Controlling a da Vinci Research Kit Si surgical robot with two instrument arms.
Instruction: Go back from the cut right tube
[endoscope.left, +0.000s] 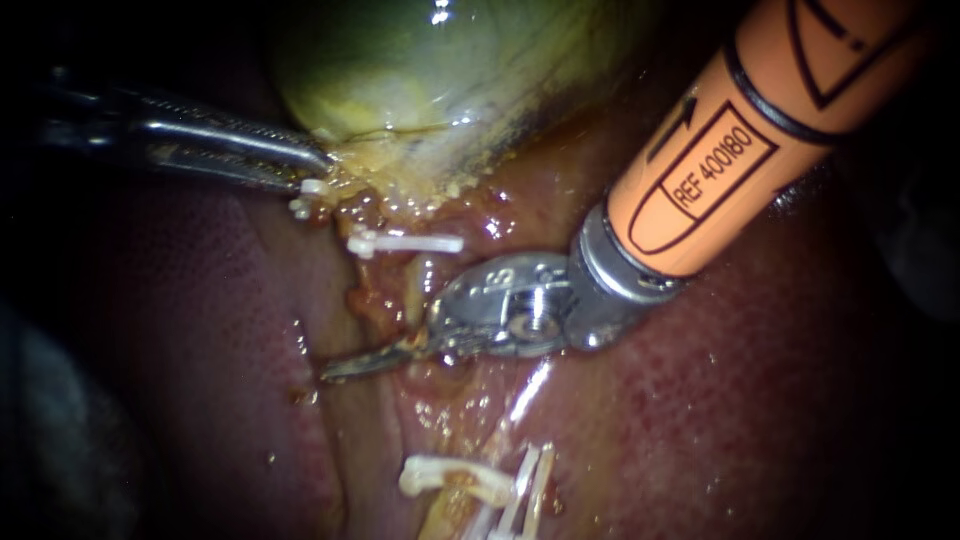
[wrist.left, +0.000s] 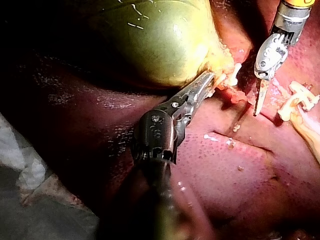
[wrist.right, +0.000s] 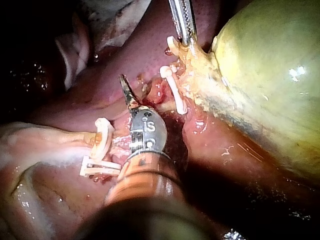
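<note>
**A:** Where does the cut right tube (endoscope.left: 416, 285) sit?

**B:** Mid-scene, on the dark red liver (endoscope.left: 760, 420). Its yellowish upper stump runs down from a white plastic clip (endoscope.left: 405, 242) that lies crosswise just below the glossy green-yellow gallbladder (endoscope.left: 420, 70). Nearer the camera, a pair of white clips (endoscope.left: 528, 482) and a curved white clip (endoscope.left: 450, 476) lie well apart from that stump

**A:** And the right instrument (endoscope.left: 345, 367)?

**B:** It has an orange shaft, a silver wrist and thin dark blades, and it comes in from the upper right. The two blades are closed together with nothing between them. They point left over a groove in the liver, between the upper clip and the near clips. The root of the blades is just beside the stump

**A:** The left instrument (endoscope.left: 315, 160)?

**B:** It is slender and silver and comes in from the left. Its ribbed jaws are clamped on the yellowish tissue at the gallbladder's lower edge, and a small white clip (endoscope.left: 305, 195) sits just below their tips
</note>
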